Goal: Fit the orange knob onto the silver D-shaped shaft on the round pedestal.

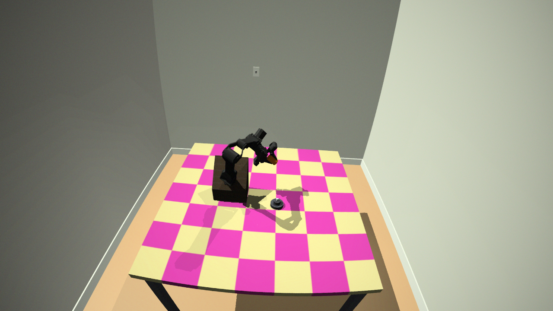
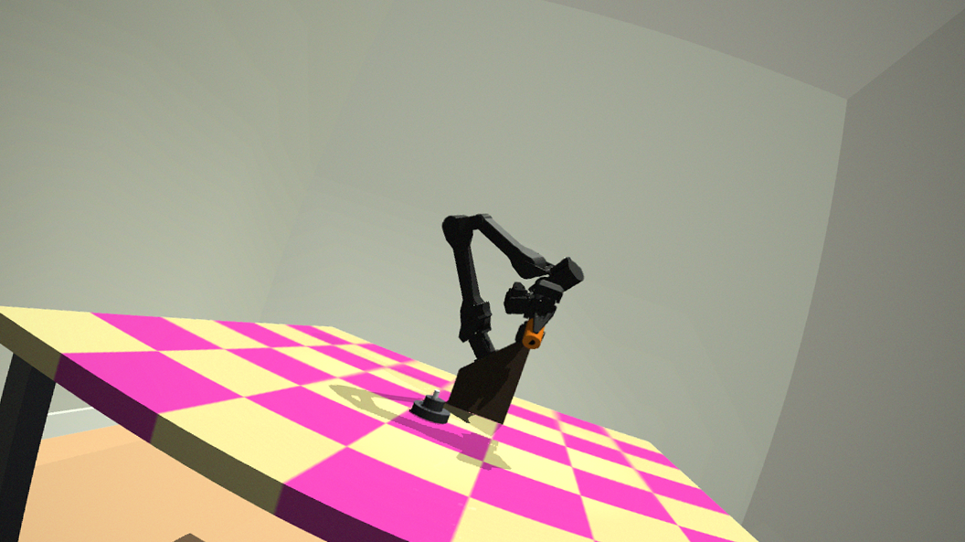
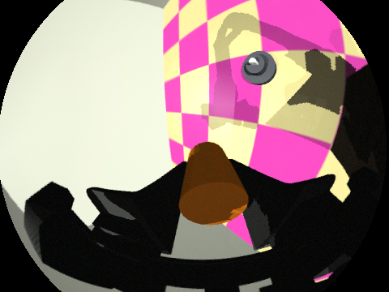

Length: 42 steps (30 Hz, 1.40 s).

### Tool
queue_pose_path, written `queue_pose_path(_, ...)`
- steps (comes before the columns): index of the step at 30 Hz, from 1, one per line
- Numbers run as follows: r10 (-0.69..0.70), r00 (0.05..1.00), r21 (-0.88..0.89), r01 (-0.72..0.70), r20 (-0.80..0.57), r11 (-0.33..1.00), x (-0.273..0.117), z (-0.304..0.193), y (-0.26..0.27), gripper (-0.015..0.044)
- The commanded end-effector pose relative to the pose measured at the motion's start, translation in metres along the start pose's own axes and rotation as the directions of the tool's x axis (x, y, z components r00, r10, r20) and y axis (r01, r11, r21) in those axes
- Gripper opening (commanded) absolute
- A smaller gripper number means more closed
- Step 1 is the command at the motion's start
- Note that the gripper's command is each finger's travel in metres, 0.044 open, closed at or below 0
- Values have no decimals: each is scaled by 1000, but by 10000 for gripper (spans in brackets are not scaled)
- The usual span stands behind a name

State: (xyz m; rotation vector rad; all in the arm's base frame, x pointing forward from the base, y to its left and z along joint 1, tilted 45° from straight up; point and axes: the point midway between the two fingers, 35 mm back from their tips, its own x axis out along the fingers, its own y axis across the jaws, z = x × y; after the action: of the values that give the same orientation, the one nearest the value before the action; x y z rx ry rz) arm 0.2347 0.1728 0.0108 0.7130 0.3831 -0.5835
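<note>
My gripper (image 1: 270, 157) (image 2: 535, 326) (image 3: 207, 164) is shut on the orange knob (image 1: 272, 160) (image 2: 534, 333) (image 3: 211, 166), high above the table and behind the pedestal in the top view. The knob is tilted; its underside faces the exterior view, where the dark hole (image 2: 532, 342) shows. The hole's flat side is too small to make out. The dark round pedestal (image 1: 276, 206) (image 2: 430, 413) (image 3: 268, 77) stands on the table, with its silver shaft (image 1: 277, 199) (image 2: 435, 392) (image 3: 253, 61) upright and bare. Which way the shaft's flat side faces is unclear.
The arm's dark box base (image 1: 231, 193) (image 2: 490, 385) stands left of the pedestal in the top view. The table (image 1: 255, 276) (image 2: 369, 494) has pink and yellow squares, and the arm's shadow falls around the pedestal.
</note>
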Motion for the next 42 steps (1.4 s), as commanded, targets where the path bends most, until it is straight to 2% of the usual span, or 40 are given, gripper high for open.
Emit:
queue_pose_path(1, 99, 995, 3, -99, 0, 995, -11, 1, 7, 0)
queue_pose_path(22, 242, 970, 4, -242, 1, 970, -13, 1, 4, 0)
queue_pose_path(23, 205, 979, 3, -205, -1, 979, -11, 0, 2, 0)
queue_pose_path(42, 205, 979, 3, -205, -1, 979, -11, 0, 2, 0)
